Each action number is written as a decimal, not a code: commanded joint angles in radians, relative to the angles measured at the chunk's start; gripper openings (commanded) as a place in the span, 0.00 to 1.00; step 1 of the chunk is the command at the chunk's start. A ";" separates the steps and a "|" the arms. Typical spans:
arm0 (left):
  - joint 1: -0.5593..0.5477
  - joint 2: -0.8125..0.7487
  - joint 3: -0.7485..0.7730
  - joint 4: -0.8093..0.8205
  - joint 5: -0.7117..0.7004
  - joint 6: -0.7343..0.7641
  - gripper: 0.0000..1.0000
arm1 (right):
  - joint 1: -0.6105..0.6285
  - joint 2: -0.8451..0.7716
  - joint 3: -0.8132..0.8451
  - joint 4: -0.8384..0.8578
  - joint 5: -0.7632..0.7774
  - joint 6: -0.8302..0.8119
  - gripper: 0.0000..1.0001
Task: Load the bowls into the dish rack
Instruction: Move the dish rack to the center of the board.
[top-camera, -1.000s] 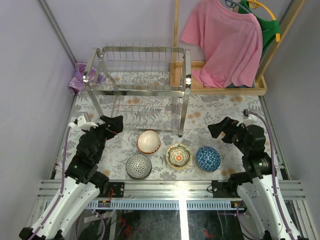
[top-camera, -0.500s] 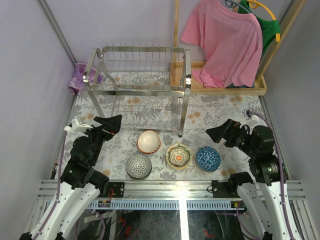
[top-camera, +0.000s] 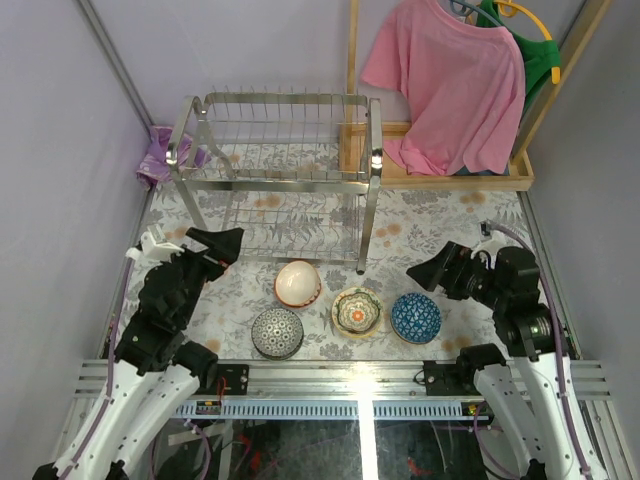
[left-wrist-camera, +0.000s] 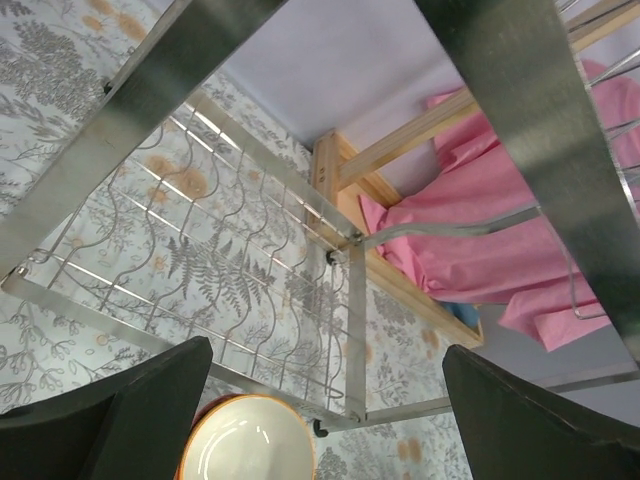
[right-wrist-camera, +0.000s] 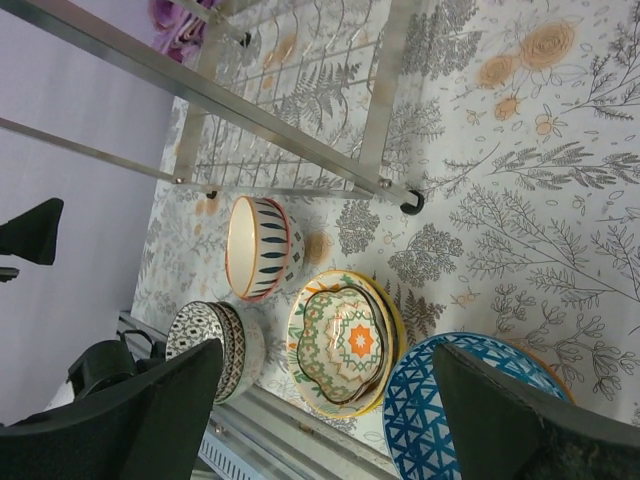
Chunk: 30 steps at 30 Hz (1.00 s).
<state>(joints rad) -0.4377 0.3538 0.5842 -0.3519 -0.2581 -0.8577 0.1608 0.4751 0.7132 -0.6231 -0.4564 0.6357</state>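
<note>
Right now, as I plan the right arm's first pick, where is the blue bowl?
In the top view the blue bowl sits at the right end of the bowl row, near the front edge of the table, beside the yellow-rimmed bowl.

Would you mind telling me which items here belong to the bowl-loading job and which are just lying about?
For the job:
dish rack
white bowl
black-and-white bowl
yellow-green bowl
blue bowl

Just lying about:
pink shirt
wooden stand
purple cloth
</note>
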 joint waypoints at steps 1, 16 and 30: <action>-0.004 0.087 0.041 -0.187 0.456 0.061 1.00 | 0.002 0.093 0.028 -0.046 -0.150 -0.030 0.93; -0.109 0.213 0.139 -0.228 0.175 0.123 1.00 | 0.570 0.471 0.283 0.109 0.558 -0.121 0.86; -0.230 0.238 0.054 -0.159 0.070 0.014 1.00 | 0.892 0.671 0.103 0.629 1.284 -0.213 0.86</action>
<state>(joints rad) -0.6617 0.6018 0.6903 -0.5018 -0.3645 -0.8028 1.0428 1.1404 0.8116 -0.2237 0.6167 0.4850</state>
